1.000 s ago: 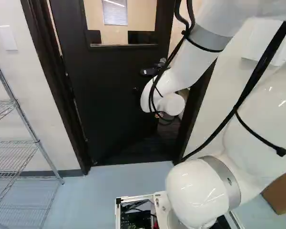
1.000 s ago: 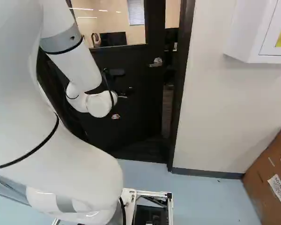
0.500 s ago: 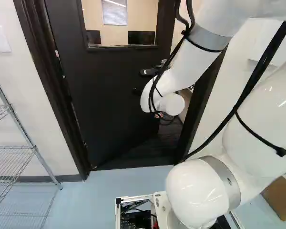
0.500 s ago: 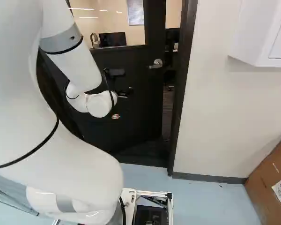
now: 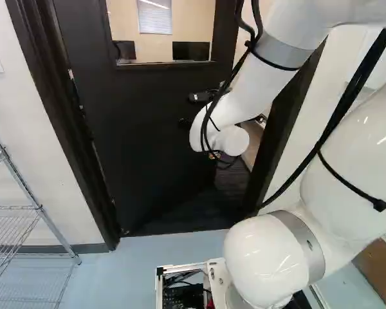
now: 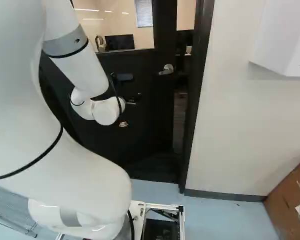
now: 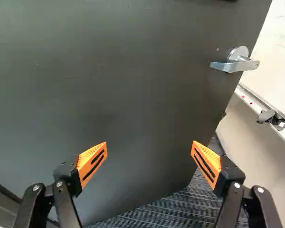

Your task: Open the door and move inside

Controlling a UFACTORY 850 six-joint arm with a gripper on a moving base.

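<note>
The gripper (image 6: 128, 113) is released, its fingers spread wide; the dark door (image 7: 133, 90) stands partly open directly ahead of it, the lever handle (image 7: 230, 65) ahead and off to one side

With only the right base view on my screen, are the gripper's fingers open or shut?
Observer: Open. The wrist view shows the gripper with its fingers wide apart, holding nothing.
Operator: What lies past the door's free edge?
Observer: Beyond the door, a pale panel with a rail along it, above a dark ribbed floor.
Operator: My arm hides the other side. What is there?
Observer: The left base view shows the door frame, and left of it a wire shelf.
</note>
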